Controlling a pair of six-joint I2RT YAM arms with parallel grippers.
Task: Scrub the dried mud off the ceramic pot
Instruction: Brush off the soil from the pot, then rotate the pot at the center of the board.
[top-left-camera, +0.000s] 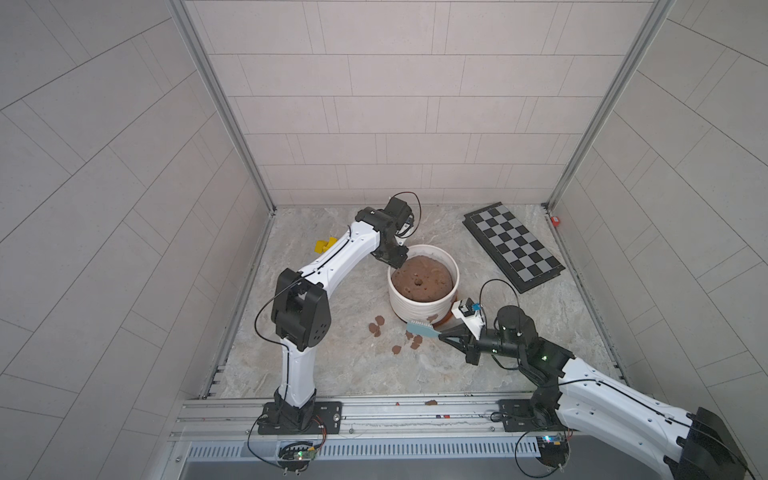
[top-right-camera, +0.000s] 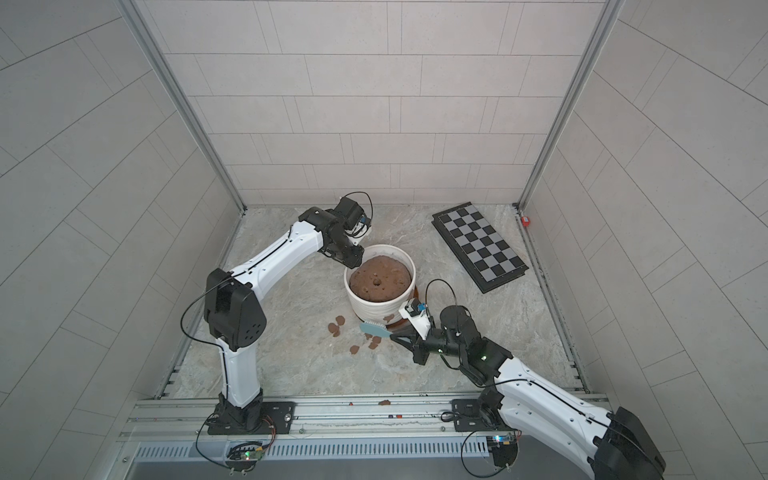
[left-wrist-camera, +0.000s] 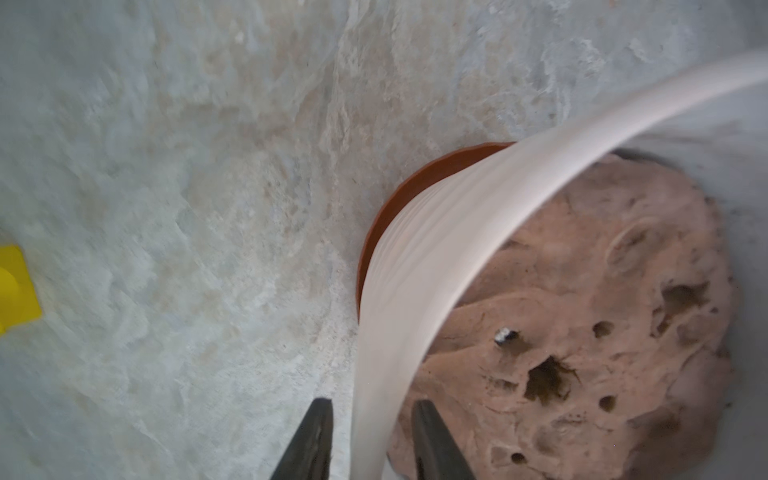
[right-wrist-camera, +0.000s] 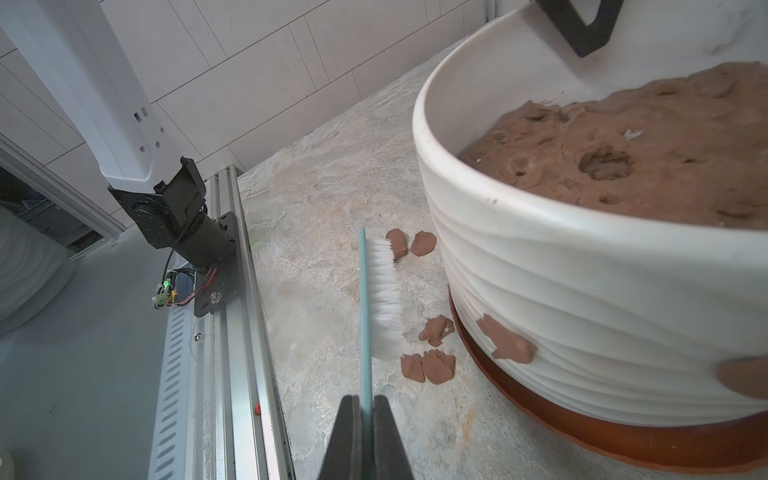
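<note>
Top views: wide white ribbed ceramic pot (top-left-camera: 419, 307) on terracotta-orange saucer (top-left-camera: 449, 318), mid-floor; flat reddish-brown dried mud (top-left-camera: 376, 328) lies loose beside it.
Left wrist: left gripper (left-wrist-camera: 372, 402) partly open, astride the pot's rim, not pinching.
Right wrist: right gripper (right-wrist-camera: 365, 399) clamps pale-blue white-bristled brush (right-wrist-camera: 382, 291); bristles apart from pot; mud patch (right-wrist-camera: 505, 338) stuck low on wall.

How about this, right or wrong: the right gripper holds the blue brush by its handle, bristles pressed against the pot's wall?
Wrong in one respect. The right gripper holds the blue brush by its handle, but its bristles stand clear of the wall of the ceramic pot; the right wrist view shows bare table and loose mud lumps between them.
</note>
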